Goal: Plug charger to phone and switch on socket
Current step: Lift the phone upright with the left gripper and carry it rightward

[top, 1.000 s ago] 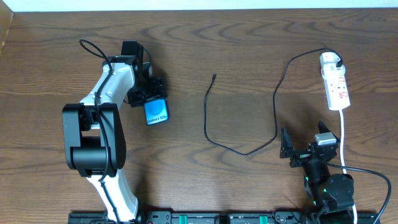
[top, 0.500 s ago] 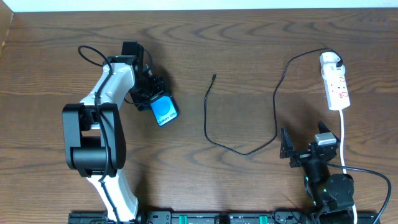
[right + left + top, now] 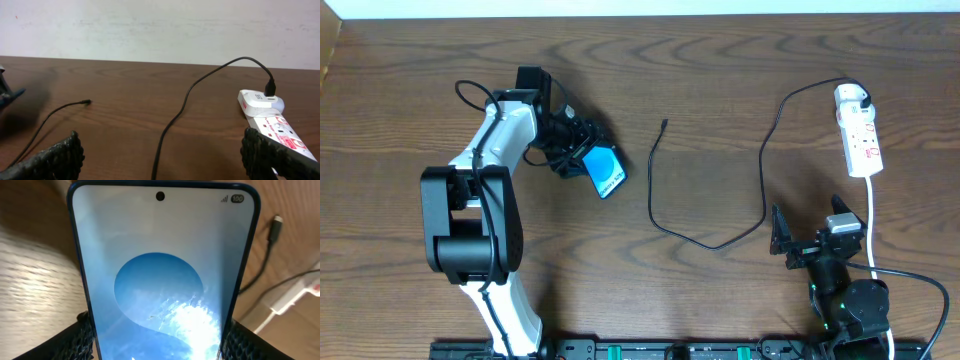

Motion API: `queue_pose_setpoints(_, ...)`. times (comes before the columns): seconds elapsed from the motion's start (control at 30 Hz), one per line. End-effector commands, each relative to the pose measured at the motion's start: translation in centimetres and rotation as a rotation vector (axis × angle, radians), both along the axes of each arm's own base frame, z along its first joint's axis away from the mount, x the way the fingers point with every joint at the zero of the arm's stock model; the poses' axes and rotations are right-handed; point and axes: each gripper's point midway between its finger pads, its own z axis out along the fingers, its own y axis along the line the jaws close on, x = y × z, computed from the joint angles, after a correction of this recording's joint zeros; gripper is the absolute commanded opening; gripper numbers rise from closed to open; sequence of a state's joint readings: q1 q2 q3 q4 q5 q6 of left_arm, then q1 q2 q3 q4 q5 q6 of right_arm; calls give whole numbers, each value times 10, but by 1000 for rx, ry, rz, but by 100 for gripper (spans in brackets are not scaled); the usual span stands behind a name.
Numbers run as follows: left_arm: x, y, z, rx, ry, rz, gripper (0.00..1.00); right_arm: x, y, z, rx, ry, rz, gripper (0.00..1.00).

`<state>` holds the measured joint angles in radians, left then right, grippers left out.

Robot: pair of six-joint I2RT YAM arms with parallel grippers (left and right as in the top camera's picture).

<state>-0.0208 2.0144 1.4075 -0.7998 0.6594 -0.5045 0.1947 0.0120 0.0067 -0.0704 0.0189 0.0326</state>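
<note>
My left gripper (image 3: 582,152) is shut on the phone (image 3: 604,170), whose blue lit screen fills the left wrist view (image 3: 160,280). The phone is tilted, its free end pointing toward the charger. The charger cable (image 3: 720,243) runs from the white plug on the socket (image 3: 858,135) in a loop across the table; its plug tip (image 3: 663,125) lies free, to the right of the phone. The tip also shows in the left wrist view (image 3: 276,222) and the right wrist view (image 3: 86,103). My right gripper (image 3: 807,238) is open and empty, low at the right, in front of the socket (image 3: 270,120).
The socket's thick white cord (image 3: 872,225) runs down past my right arm to the table's front edge. A pale wall (image 3: 160,25) stands behind the table's far edge.
My left gripper has swung the phone to the right and turned it, bringing it closer to the charger's plug tip. The right arm has not moved.
</note>
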Motion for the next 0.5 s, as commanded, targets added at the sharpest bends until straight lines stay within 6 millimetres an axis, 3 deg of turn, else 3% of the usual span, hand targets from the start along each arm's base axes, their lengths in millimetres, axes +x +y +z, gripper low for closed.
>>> queue_pose_setpoints(0.0,5,-17,30,-136,10,58,63,-1,3,0,-8,-2,14,99)
queue_pose_setpoints(0.47,0,-46,63,-402,171,165,63,-1,3,0,-7,-2,14,99)
